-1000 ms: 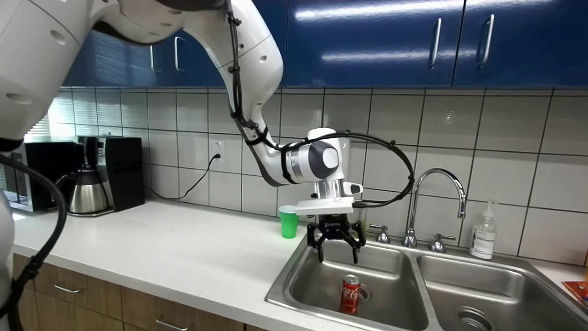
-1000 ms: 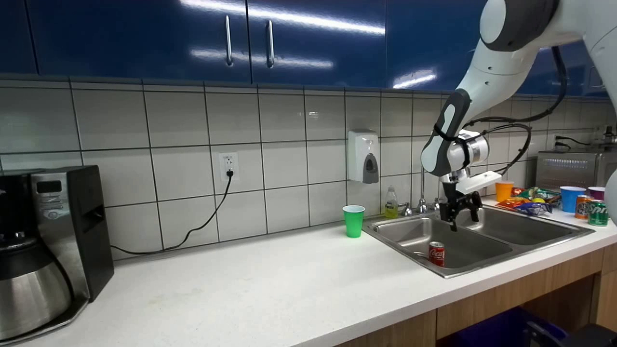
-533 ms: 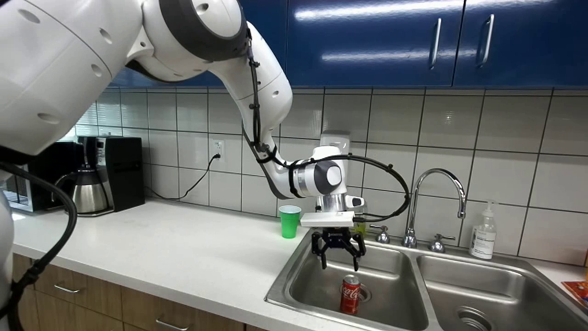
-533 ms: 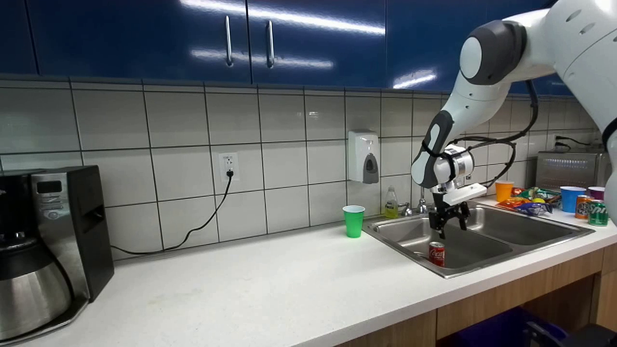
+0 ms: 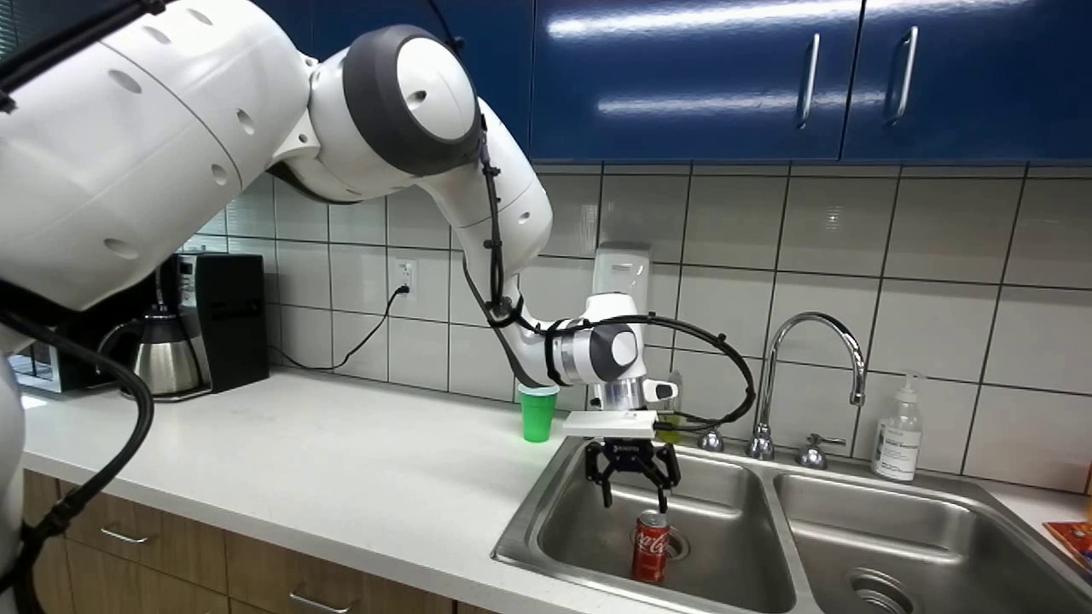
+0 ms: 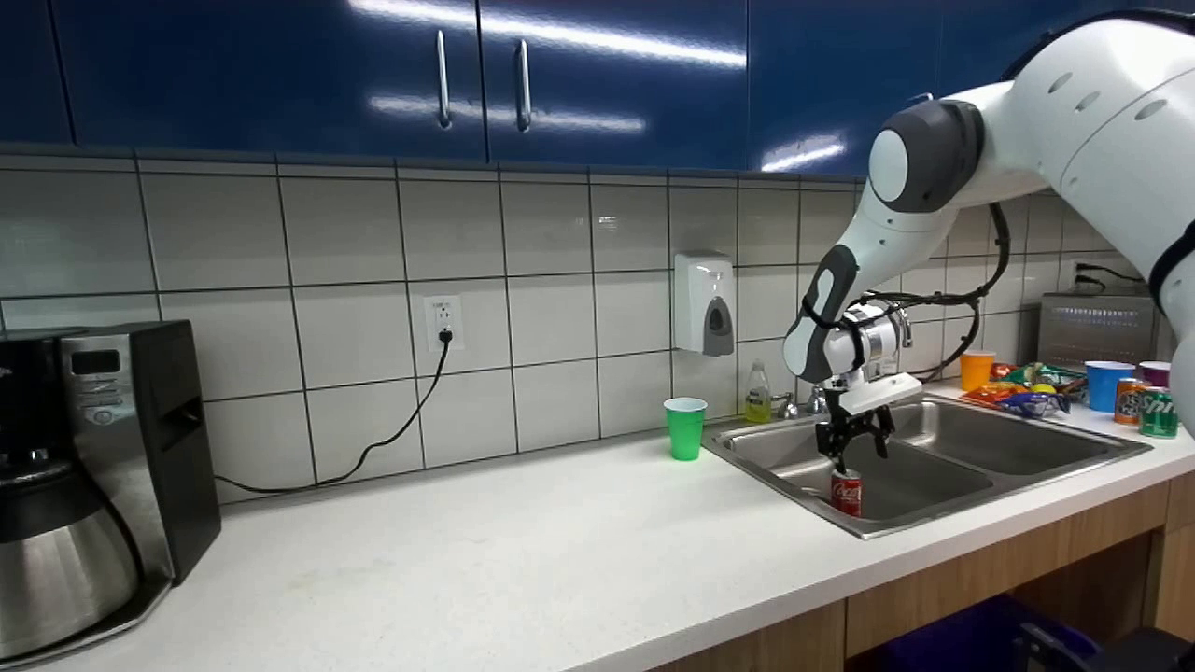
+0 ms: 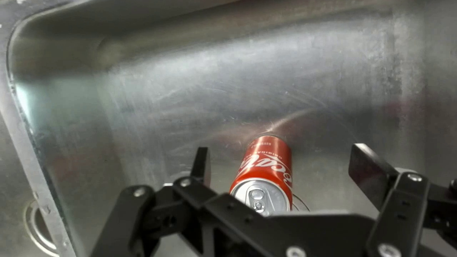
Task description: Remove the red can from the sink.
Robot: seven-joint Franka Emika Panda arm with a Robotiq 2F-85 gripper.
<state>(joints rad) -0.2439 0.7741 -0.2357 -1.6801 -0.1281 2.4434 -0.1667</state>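
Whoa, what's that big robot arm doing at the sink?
The robot arm has its gripper open just above a red can standing in the sink. It isn't holding the can yet. The job is to take the can out of there. A green cup stands on the counter nearby.

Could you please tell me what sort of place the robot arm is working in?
It looks like a kitchen, perhaps a shared office one: there is a double-basin stainless steel sink, a coffee maker, and a wall-mounted soap dispenser, which hints at shared use.
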